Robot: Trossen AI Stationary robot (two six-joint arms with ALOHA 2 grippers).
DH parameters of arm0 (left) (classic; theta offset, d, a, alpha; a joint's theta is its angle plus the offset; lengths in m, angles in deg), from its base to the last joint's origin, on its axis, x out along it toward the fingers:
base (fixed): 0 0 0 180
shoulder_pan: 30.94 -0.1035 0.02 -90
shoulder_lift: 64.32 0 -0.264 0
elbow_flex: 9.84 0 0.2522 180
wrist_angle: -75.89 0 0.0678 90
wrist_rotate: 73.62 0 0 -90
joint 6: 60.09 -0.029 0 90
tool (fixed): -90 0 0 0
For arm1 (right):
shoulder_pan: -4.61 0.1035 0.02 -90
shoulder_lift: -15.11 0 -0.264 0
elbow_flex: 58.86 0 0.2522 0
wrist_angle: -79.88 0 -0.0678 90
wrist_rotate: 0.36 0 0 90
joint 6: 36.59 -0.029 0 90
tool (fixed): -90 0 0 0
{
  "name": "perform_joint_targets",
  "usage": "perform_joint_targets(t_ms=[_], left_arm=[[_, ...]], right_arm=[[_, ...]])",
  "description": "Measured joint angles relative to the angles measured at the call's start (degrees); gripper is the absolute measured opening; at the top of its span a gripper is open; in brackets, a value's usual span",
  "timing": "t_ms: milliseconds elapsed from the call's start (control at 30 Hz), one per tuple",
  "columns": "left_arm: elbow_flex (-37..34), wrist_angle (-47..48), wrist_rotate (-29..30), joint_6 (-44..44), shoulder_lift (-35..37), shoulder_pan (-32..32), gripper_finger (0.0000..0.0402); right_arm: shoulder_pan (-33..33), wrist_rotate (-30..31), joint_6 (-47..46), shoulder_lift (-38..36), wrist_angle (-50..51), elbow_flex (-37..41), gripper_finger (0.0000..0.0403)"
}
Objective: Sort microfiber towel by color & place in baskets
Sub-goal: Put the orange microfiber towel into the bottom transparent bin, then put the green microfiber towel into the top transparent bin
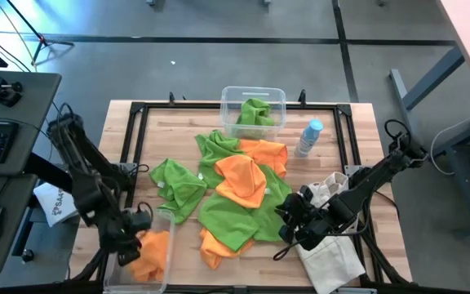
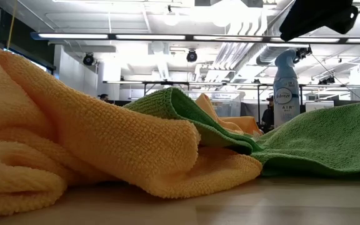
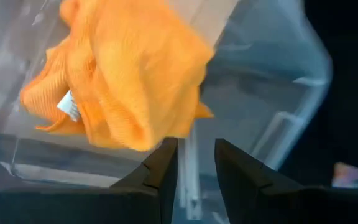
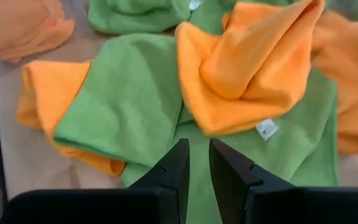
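The left pincer (image 1: 135, 231) hangs over the near-left basket (image 1: 160, 273) at the counter's (image 1: 178, 122) seven o'clock corner. Its fingers (image 3: 160, 171) stand slightly apart with nothing between them, and an orange microfiber towel (image 1: 149, 251) lies bunched inside the clear bin just beyond the tips, not touching them. A white label shows on that towel in the left wrist view. The right pincer (image 1: 288, 219) hangs at about four o'clock well above the counter, just beside the edge of the central towel heap. Its fingers (image 4: 178, 169) stand a narrow gap apart, and nothing is seen between them; the tips point at a flat green towel (image 4: 129, 106) with an orange towel (image 4: 253, 81) folded on top just beyond. The heap (image 1: 235, 196) covers the counter's middle, green and orange cloths overlapping, with one separate green towel (image 1: 178, 184) toward nine o'clock. The far basket (image 1: 253, 112) at twelve o'clock holds a green towel (image 1: 256, 111). A spray bottle with a blue cap (image 1: 309, 137) stands upright at about two o'clock, well apart from both pincers. An off-white fabric tote bag (image 1: 333, 245) lies under the right arm at five o'clock. The low view is filled by an orange towel (image 2: 74, 144) close up, with green cloth (image 2: 317, 144) behind it.
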Motion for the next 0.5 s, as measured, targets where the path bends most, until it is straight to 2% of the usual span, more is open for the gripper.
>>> perform_joint_targets(t_ms=[167,300,500], left_arm=[[0.0,0.34,9.04,0.53,5.06,0.03,0.0094],[0.0,2.01,16.64,0.22,7.33,-0.02,0.0092],[0.04,4.8,19.45,-1.02,7.88,-3.44,0.0069]], right_arm=[[-2.4,1.03,-4.81,0.0,0.08,0.0,0.0055],[-6.46,-1.72,-3.56,0.32,0.18,0.0,0.0055],[-13.5,-7.7,3.93,0.33,0.07,0.0,0.0069]])
